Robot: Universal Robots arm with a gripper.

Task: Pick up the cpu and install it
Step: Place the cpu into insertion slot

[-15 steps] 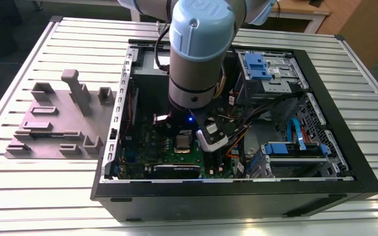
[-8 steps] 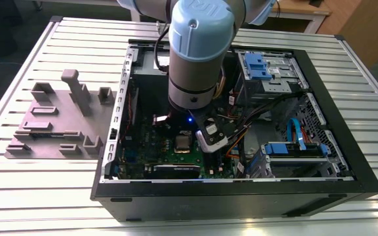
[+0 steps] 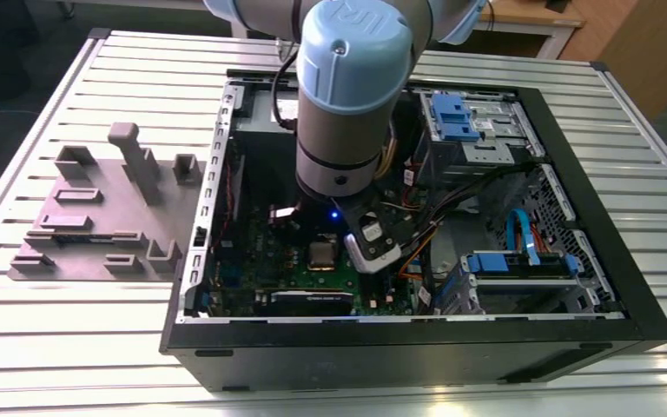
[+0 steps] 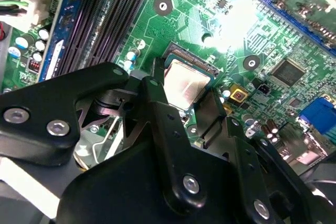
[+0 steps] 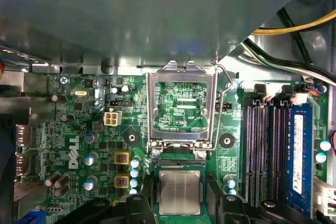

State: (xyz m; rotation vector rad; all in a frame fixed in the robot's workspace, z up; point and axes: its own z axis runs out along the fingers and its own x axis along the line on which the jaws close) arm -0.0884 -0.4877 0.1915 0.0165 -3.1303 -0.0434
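The gripper (image 4: pixel 185 90) holds the cpu (image 5: pixel 180 191) just above its socket (image 5: pixel 181 163).

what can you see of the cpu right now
The cpu is a small flat square chip with a dull silvery metal top and a thin pale rim. It is held flat just above the socket on the green board, beside the hinged metal frame, which is swung open. The black gripper holds it between its fingers.
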